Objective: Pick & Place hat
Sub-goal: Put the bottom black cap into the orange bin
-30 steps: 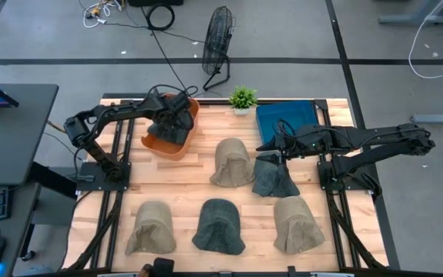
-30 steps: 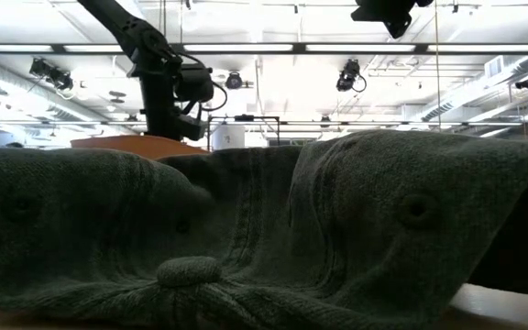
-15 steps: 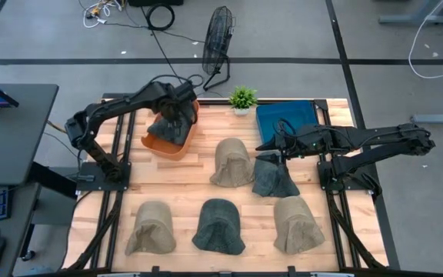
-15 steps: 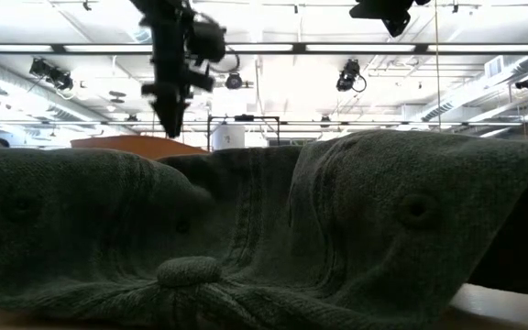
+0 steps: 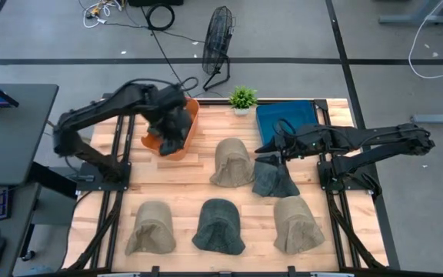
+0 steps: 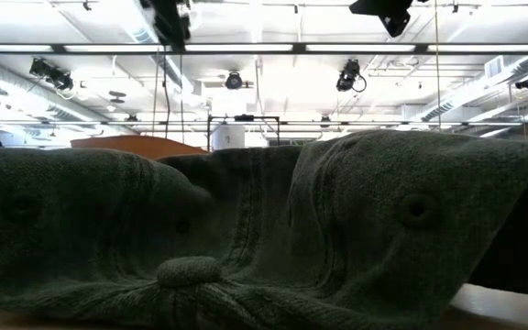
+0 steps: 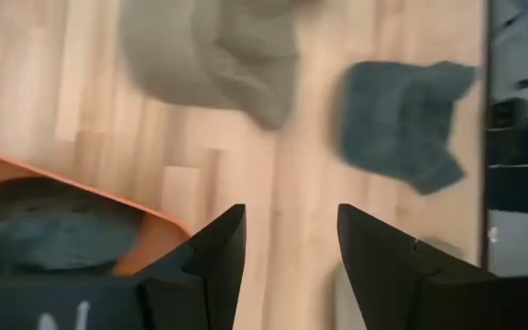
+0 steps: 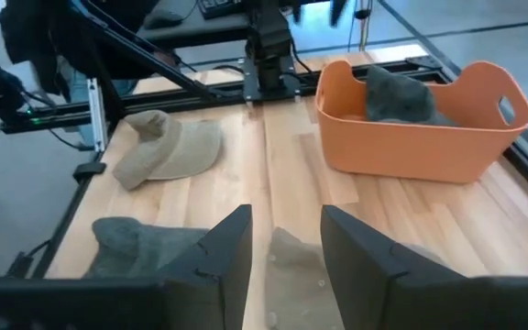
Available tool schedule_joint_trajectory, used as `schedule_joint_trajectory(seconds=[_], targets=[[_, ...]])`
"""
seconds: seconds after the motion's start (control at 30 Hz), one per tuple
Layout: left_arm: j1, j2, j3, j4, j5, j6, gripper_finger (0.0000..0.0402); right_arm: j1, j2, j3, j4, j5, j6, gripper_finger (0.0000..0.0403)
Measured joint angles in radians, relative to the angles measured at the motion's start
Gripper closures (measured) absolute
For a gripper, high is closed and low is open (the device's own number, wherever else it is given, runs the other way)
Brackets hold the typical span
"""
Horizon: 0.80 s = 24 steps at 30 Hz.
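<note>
An orange basket point(image 5: 194, 110) stands at the table's far left with a dark hat point(image 8: 398, 95) lying inside it. My left gripper point(image 5: 174, 132) hovers open above the basket's near rim point(image 7: 81, 188), touching nothing. Several hats lie flat on the wood: a tan one point(image 5: 231, 161) and a dark grey one point(image 5: 273, 176) in the middle, and a tan point(image 5: 151, 228), a dark green point(image 5: 219, 225) and a tan point(image 5: 297, 223) along the near edge. My right gripper point(image 5: 272, 145) waits open just beyond the dark grey hat.
A blue bin point(image 5: 287, 118) and a small potted plant point(image 5: 242, 98) stand at the far edge. A floor fan point(image 5: 218, 37) is beyond the table. The dark green hat point(image 6: 273, 238) fills the low view. Bare wood shows between the hat rows.
My left gripper has risen out of the orange basket, climbing out of the top of the low view, and has shifted slightly toward the table's near edge. The dark hat has stayed in the basket. My right arm has kept still.
</note>
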Motion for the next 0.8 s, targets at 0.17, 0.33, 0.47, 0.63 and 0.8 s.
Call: schedule_joint_trajectory(seconds=[0.17,0.33,0.47,0.63,0.8], targets=[[-0.125,-0.086,0.0,0.001,-0.001,-0.163,0.0225,0.0,0.036,0.0,0.043,-0.042,-0.004,0.0268],[-0.261,-0.119,0.0,0.038,-0.06,-0.281,0.0225,0.016,0.094,0.0,0.118,-0.08,-0.023,0.0268],[-0.367,-0.125,-0.024,0.076,-0.161,-0.367,0.0225,0.053,0.134,0.0,0.152,-0.089,-0.009,0.0268],[-0.498,-0.125,-0.122,0.106,-0.309,-0.458,0.0225,0.12,0.183,0.0,0.19,-0.087,0.013,0.0268],[-0.607,-0.134,-0.282,0.29,-0.376,-0.571,0.0225,0.166,0.209,0.0,0.2,-0.085,0.003,0.0268]])
